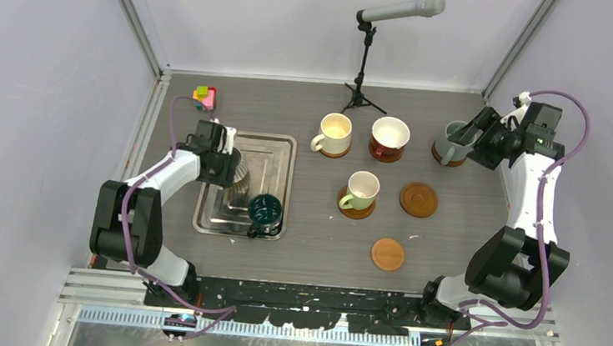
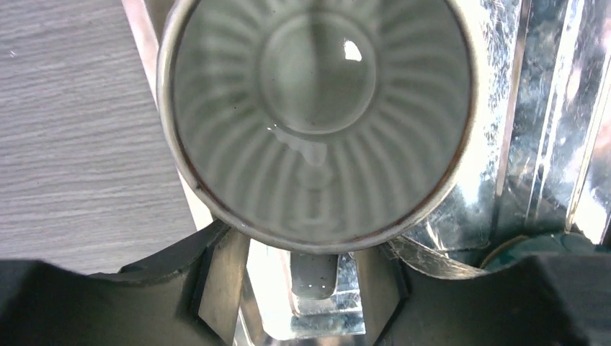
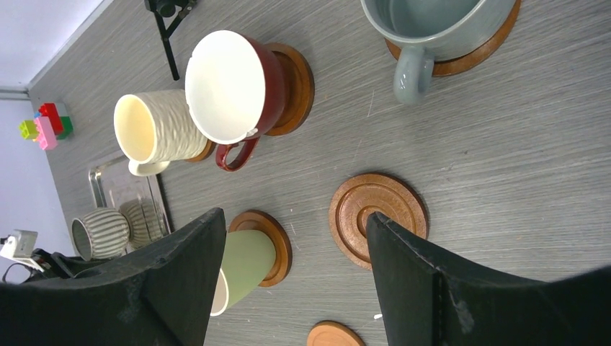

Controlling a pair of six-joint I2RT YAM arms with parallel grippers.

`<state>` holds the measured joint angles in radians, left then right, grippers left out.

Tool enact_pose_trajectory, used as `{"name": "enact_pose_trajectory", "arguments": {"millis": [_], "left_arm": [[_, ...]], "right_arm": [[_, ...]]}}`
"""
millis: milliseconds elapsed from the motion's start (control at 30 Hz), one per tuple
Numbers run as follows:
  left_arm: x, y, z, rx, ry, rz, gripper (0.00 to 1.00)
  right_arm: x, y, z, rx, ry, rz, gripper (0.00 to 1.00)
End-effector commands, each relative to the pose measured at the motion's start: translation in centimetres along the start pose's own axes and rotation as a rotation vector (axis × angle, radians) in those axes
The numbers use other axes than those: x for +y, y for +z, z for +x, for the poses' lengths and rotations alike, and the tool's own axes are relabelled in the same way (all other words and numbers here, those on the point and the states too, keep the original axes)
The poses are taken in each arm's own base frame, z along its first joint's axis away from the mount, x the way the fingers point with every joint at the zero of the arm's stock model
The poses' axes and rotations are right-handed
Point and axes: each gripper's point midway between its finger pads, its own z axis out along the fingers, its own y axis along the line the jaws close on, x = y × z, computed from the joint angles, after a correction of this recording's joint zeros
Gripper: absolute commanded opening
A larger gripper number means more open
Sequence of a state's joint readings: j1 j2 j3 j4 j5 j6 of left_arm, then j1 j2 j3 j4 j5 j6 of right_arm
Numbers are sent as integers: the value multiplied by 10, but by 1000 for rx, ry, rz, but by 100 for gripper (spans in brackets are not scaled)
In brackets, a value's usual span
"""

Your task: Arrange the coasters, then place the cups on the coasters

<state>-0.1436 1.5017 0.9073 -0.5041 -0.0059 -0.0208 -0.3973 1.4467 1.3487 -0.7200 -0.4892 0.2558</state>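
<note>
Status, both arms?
Left pincer open astride handle of ribbed silver-grey mug, in steel tray. Right pincer open, empty. Two coasters bare; teal mug in tray.

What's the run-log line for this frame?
left gripper open astride ribbed cup handle | right gripper open, empty | four cups on coasters | two coasters bare | teal cup in tray

The tray (image 1: 275, 162) is bare polished metal, mirror-bright and streaked with reflections. Inside it, the ribbed mug (image 2: 317, 108) carries a glossy grey glaze, and the teal mug (image 1: 265, 211) shines too. Right of the tray, the table (image 1: 315, 224) is matt grey with fine wood grain. The coasters (image 3: 367, 193) there are smooth brown wood with grooved rings, and the cream mug (image 3: 169, 126) looks rippled and dull.
</note>
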Motion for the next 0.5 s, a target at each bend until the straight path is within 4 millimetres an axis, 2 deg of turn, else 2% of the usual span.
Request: {"name": "enact_pose_trajectory", "arguments": {"millis": [0, 200, 367, 467], "left_arm": [[0, -3, -41, -181, 4, 32, 53], [8, 4, -42, -173, 32, -6, 34], [7, -11, -54, -222, 25, -1, 1], [10, -28, -72, -274, 32, -13, 0]], "right_arm": [[4, -4, -4, -22, -20, -27, 76], [1, -1, -1, -19, -9, -26, 76], [-1, 0, 3, -14, -4, -27, 76], [-1, -1, 5, -18, -3, -33, 76]]}}
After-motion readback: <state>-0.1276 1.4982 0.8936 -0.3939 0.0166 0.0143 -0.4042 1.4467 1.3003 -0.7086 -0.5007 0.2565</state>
